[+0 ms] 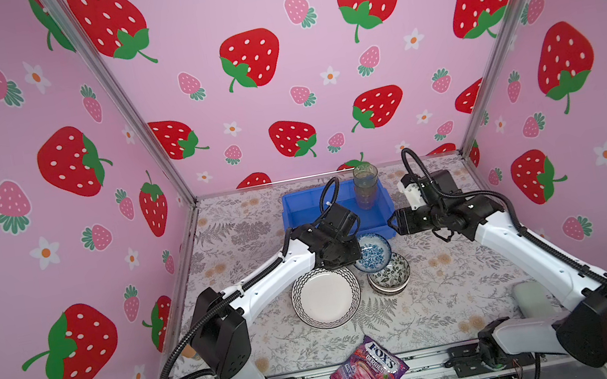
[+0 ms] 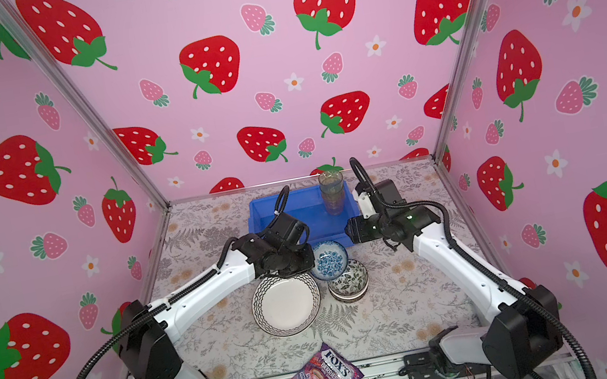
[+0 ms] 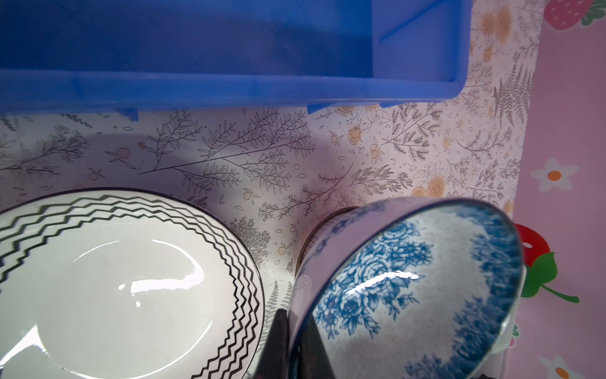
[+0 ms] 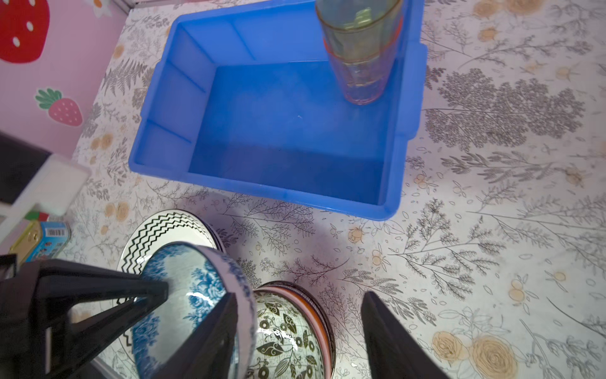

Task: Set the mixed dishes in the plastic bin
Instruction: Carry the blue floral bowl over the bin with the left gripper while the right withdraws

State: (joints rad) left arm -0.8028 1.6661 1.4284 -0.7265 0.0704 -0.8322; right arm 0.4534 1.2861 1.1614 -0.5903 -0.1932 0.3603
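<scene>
- The blue flowered bowl [image 1: 373, 256] hangs tilted and, as far as I can judge, clear of the table [image 1: 454, 265], just short of the bin's near wall.
- My left gripper [image 1: 357, 262] is clamped tight on its rim, one finger inside and one outside. That edge grip is why the bowl slants.
- My right gripper [image 1: 392, 225] has its jaws apart with nothing in them, just beside the bowl. I judge it leaves the carrying to the left.
- The blue bin [image 1: 305, 211] lies just behind. Its floor is bare except for the stacked glasses [image 1: 366, 185], which stand upright in the far right corner and leave room for wider pieces.
- The zigzag plate [image 1: 326, 298] and the pile of leaf-patterned bowls [image 1: 389, 274] sit side by side on the table, yet to go in.
- The candy bag [image 1: 369, 375] at the front edge is not mine to move.
</scene>
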